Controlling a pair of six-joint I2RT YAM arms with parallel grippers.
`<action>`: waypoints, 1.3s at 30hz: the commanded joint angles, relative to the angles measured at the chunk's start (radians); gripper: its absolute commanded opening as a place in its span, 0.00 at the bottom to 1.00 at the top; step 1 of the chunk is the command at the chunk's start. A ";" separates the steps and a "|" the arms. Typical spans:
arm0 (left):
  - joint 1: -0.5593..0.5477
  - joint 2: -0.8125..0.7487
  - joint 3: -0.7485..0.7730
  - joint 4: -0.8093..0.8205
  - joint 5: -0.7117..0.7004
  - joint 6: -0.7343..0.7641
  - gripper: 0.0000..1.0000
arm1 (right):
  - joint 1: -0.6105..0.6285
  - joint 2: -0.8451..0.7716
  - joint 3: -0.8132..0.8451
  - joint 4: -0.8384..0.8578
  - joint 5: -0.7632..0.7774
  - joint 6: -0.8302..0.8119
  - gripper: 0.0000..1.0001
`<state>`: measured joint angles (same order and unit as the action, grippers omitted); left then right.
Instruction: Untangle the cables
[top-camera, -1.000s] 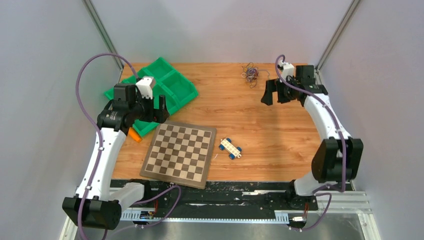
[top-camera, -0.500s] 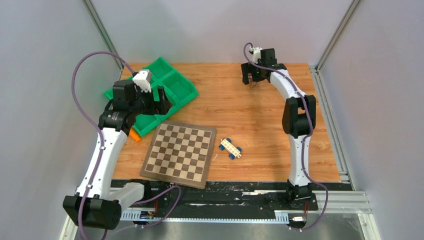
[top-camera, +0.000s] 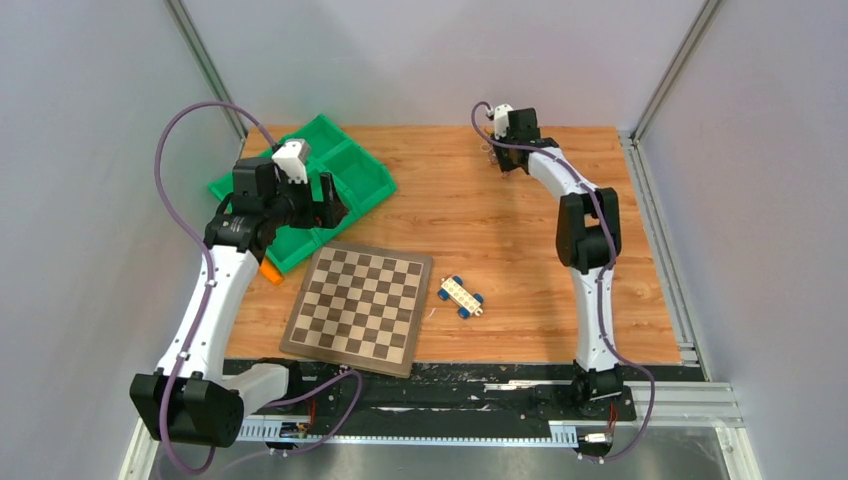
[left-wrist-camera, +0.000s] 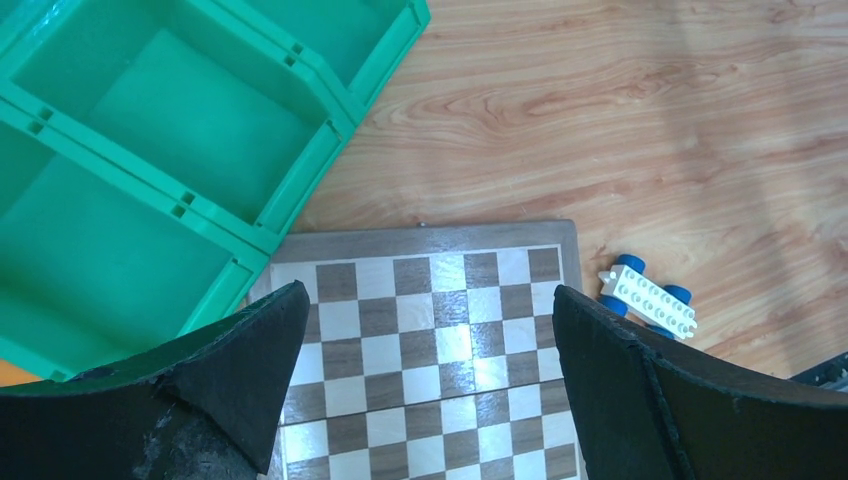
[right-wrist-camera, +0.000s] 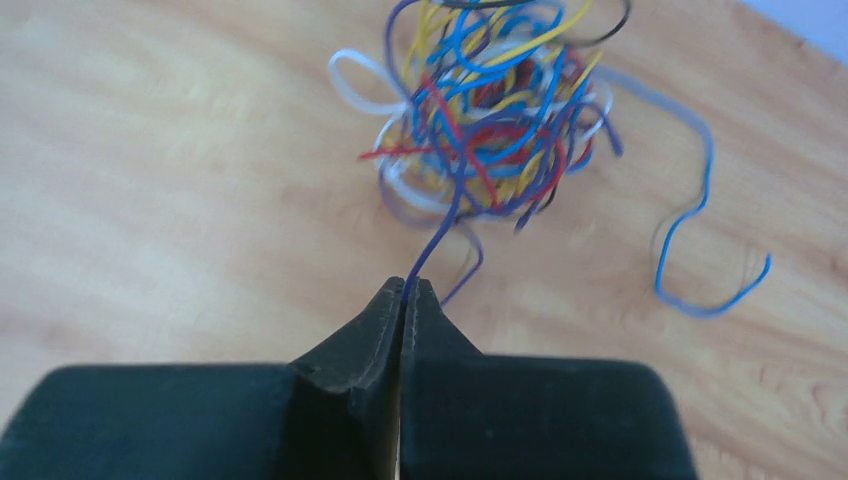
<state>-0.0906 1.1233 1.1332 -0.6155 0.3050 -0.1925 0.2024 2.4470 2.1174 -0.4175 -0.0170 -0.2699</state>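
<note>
The cables (right-wrist-camera: 495, 105) form a knotted clump of blue, yellow, red, purple and white strands on the wooden table at the far middle; in the top view only a trace of the cables (top-camera: 490, 153) shows beside the right wrist. My right gripper (right-wrist-camera: 405, 290) is shut on one purple strand (right-wrist-camera: 440, 225) that runs from its tips up into the clump. A loose blue strand (right-wrist-camera: 690, 225) trails off to the right. My left gripper (left-wrist-camera: 430, 320) hangs open over the chessboard, with nothing between its fingers, far from the clump.
A green compartment tray (top-camera: 345, 165) lies at the back left, with an orange piece (top-camera: 268, 270) by its near edge. A chessboard (top-camera: 360, 305) sits near the front, and a white-and-blue toy brick car (top-camera: 461, 296) lies to its right.
My right arm has swung left and stretched to the far edge over the clump, and its gripper has shut on a purple strand. The left arm has shifted only slightly.
</note>
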 joint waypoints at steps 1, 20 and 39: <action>-0.003 -0.019 0.061 0.072 0.082 0.077 1.00 | 0.003 -0.364 -0.218 0.016 -0.207 -0.071 0.00; -0.308 0.246 0.129 0.450 0.638 0.283 1.00 | 0.003 -0.935 -0.456 -0.343 -0.921 -0.067 0.00; -0.501 0.511 0.122 0.702 0.551 0.292 0.99 | 0.008 -0.995 -0.607 -0.344 -0.829 -0.097 0.00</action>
<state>-0.6033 1.6386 1.2640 0.0086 0.8474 0.0616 0.2066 1.5005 1.5780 -0.7662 -0.9291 -0.3180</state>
